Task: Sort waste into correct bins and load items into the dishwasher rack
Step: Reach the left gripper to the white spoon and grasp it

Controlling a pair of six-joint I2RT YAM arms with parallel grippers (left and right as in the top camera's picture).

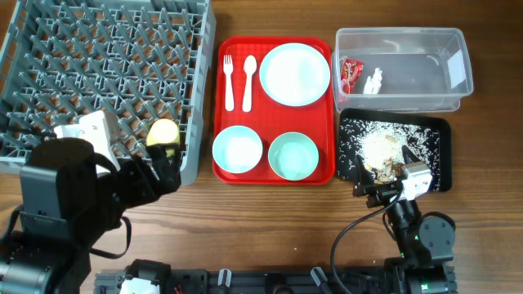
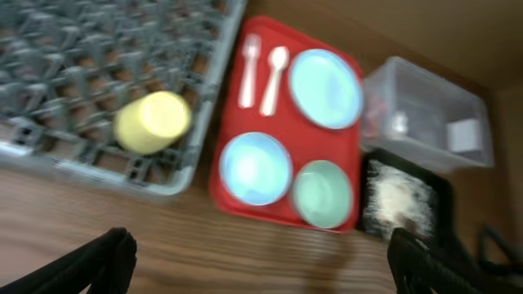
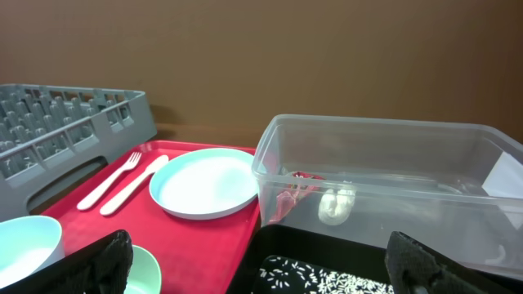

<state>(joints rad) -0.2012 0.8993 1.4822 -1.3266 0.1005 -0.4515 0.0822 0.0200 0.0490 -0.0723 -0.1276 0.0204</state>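
The yellow cup (image 1: 163, 133) lies in the grey dishwasher rack (image 1: 204, 98) at its near right corner; it also shows in the left wrist view (image 2: 153, 122). The pale blue plate (image 1: 295, 74) and two bowls (image 1: 238, 149) (image 1: 293, 155) sit on the red tray (image 1: 274, 122). The clear tub (image 1: 425, 77) holds the red wrapper (image 1: 351, 75) and white bits (image 1: 375, 81). The black tray (image 1: 445, 155) holds rice crumbs (image 1: 380, 147) and brown scraps. My left gripper (image 2: 261, 261) is open and empty over the table in front of the rack. My right gripper (image 3: 261, 265) is open and empty at the black tray's near edge.
A white fork (image 1: 229, 82) and spoon (image 1: 248, 82) lie on the red tray left of the plate. The left arm (image 1: 65, 196) stands at the table's front left, the right arm (image 1: 417, 233) at the front right, with cables near it.
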